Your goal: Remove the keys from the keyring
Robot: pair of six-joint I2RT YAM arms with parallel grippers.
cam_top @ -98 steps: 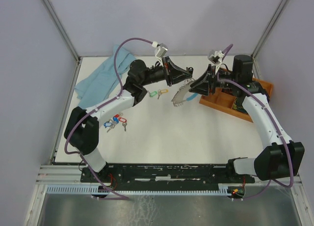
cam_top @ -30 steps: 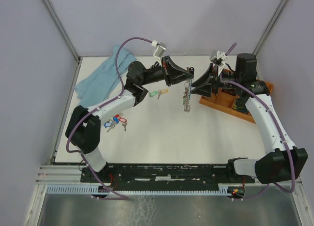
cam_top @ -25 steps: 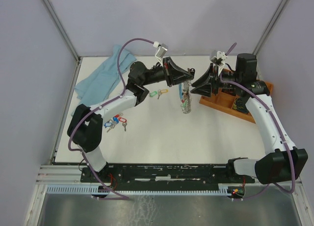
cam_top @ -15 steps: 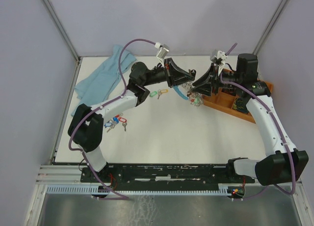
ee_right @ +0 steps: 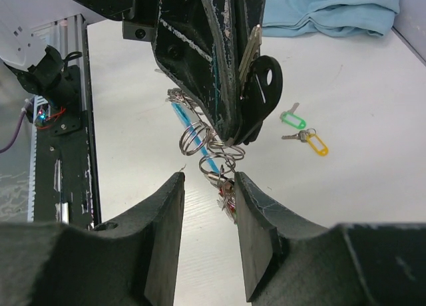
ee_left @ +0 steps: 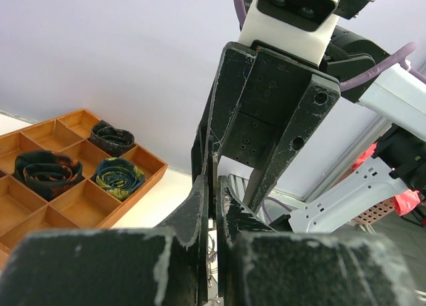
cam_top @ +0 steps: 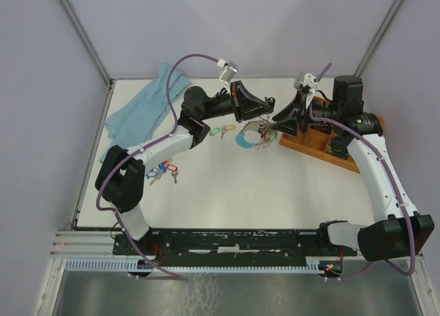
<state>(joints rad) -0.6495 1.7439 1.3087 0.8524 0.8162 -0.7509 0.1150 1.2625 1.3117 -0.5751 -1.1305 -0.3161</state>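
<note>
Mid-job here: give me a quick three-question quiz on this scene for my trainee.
1. True or false: the left claw is shut on the keyring.
2. What lies at the back-left corner of the table? A) a blue cloth B) a sponge C) a cup
3. In the left wrist view, how many rolled items show in the wooden tray?
Key: 1 true; 2 A; 3 three.

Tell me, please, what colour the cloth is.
The cloth is light blue; top external view.
</note>
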